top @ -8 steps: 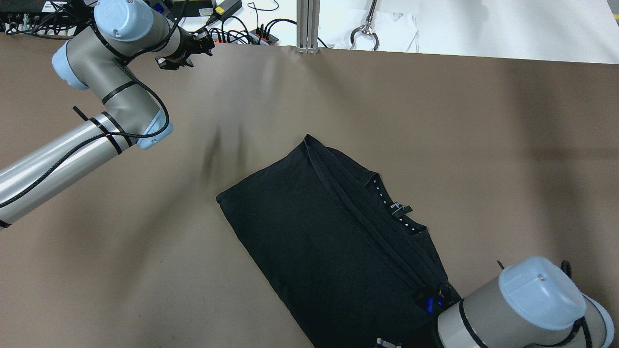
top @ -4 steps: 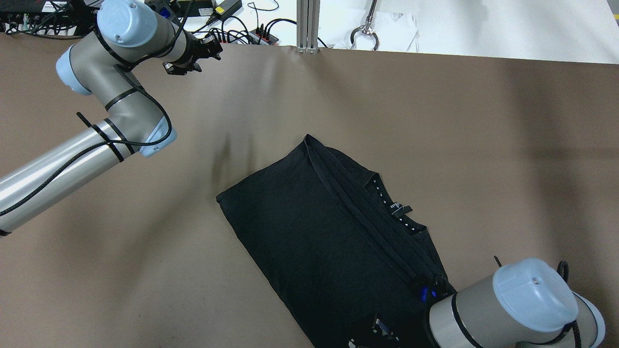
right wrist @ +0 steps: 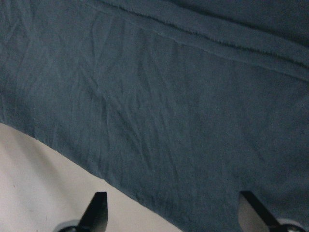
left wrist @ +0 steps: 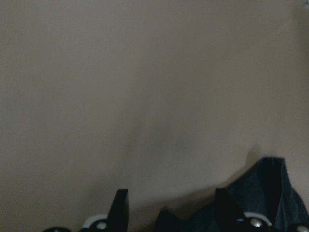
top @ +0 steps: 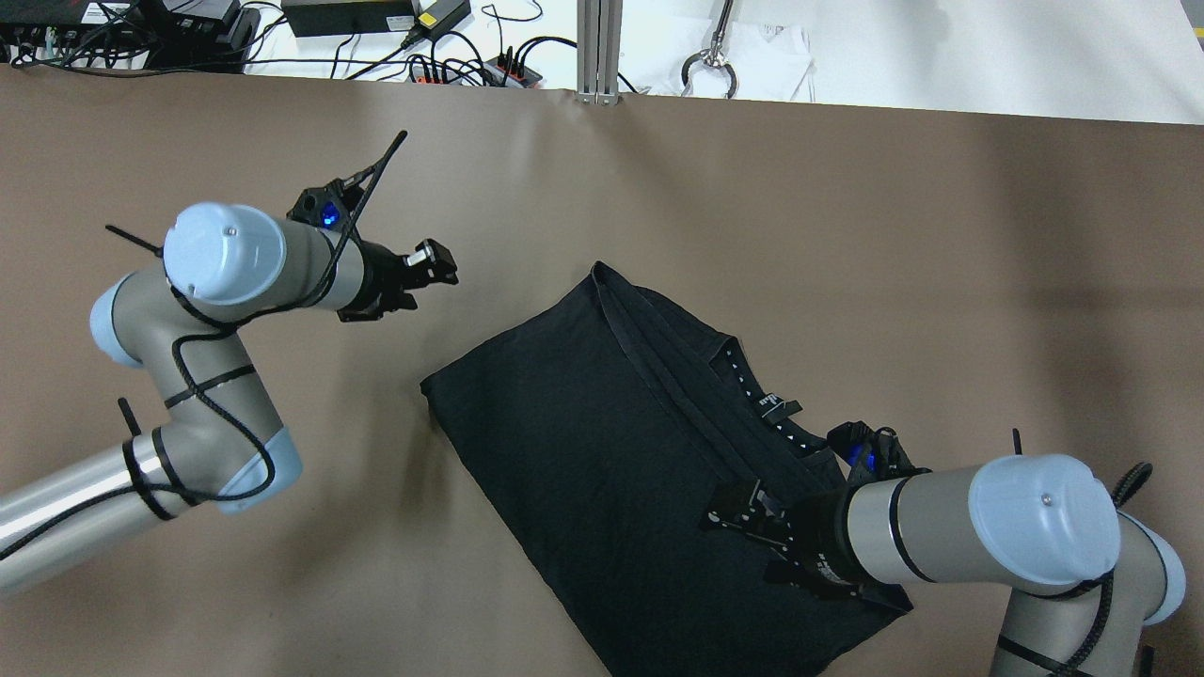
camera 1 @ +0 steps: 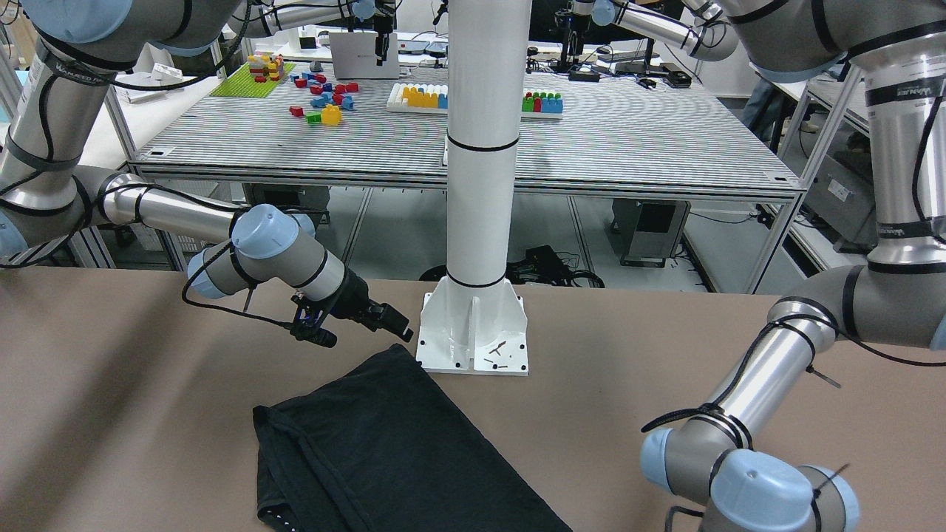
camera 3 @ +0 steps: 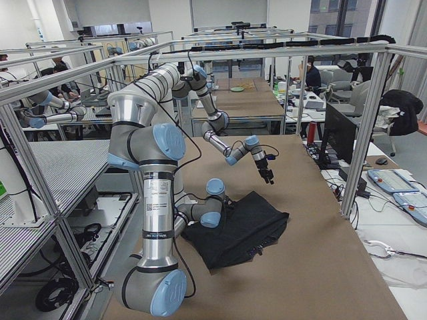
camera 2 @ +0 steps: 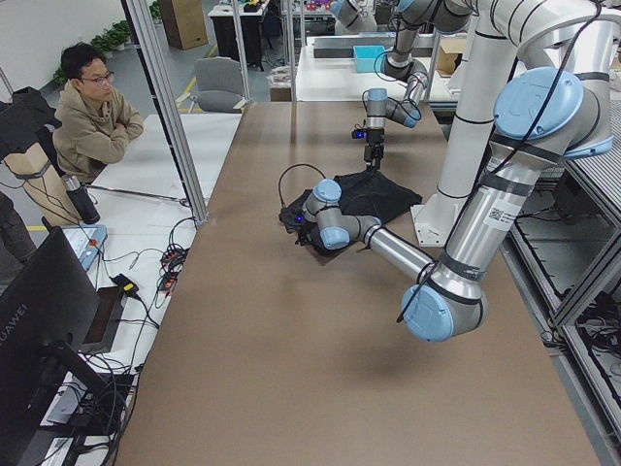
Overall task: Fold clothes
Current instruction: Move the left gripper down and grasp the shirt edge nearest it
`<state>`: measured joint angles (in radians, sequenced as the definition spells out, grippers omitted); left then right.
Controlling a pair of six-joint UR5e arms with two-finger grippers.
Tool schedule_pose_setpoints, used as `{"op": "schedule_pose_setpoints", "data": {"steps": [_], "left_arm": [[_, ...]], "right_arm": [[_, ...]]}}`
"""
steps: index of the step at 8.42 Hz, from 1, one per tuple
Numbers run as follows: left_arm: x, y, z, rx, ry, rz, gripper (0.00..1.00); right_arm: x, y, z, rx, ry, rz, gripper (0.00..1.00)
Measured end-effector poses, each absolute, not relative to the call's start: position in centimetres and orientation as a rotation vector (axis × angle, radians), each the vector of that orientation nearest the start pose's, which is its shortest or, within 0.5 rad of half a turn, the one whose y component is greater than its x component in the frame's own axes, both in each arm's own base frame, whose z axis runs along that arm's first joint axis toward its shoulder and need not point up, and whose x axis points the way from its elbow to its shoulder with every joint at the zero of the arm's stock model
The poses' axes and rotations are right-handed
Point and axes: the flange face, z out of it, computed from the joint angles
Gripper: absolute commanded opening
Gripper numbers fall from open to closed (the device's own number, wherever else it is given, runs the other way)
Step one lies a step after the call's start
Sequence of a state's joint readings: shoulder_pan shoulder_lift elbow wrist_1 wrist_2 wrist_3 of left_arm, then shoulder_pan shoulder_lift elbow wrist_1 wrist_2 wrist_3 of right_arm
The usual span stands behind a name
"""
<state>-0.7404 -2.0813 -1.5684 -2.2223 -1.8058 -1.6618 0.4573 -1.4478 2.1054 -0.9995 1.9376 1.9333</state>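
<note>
- The left hand (top: 442,266) is no longer up at the far back corner of the counter (top: 847,235). It now hovers above the counter just beside the far left edge of the black garment (top: 602,451), aimed at it.
- Its fingers (left wrist: 120,208) stand moderately apart with nothing between them. In its wrist view only a dark corner of cloth shows by one fingertip, the rest being bare counter.
- The right hand (top: 729,506), which was tucked under its own arm at the near right edge, now reaches out over the near right part of the garment.
- Its fingers (right wrist: 99,210) are spread wide and empty, with cloth filling most of the view and bare counter under one finger. Whether the tips touch the fabric, I cannot tell.
- The garment lies in the same place and outline, slantwise in the middle of the counter, already folded at least once, collar label (top: 776,404) showing on its right side.
- Judgement: both arms are closing in for a fresh pair of grasps, so another fold is likely about to start; no cloth is gripped yet.
</note>
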Motion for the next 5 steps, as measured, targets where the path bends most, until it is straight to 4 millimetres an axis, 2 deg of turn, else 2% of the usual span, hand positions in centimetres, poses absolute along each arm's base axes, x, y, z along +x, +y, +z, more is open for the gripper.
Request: {"op": "schedule_pose_setpoints", "data": {"steps": [2, 3, 5], "left_arm": [[45.7, -48.3, 30.6, 0.151, 1.171, -0.575, 0.72], [47.1, -46.5, 31.3, 0.151, 1.162, -0.565, 0.72], [48.1, -44.9, 32.8, 0.143, 1.139, -0.560, 0.68]], "right_arm": [[-38.4, -31.9, 28.9, -0.197, -1.233, 0.485, 0.95], [-38.3, -32.2, 28.9, -0.188, -1.234, 0.486, 0.95], [-38.2, -32.3, 28.9, -0.183, -1.235, 0.486, 0.95]]}}
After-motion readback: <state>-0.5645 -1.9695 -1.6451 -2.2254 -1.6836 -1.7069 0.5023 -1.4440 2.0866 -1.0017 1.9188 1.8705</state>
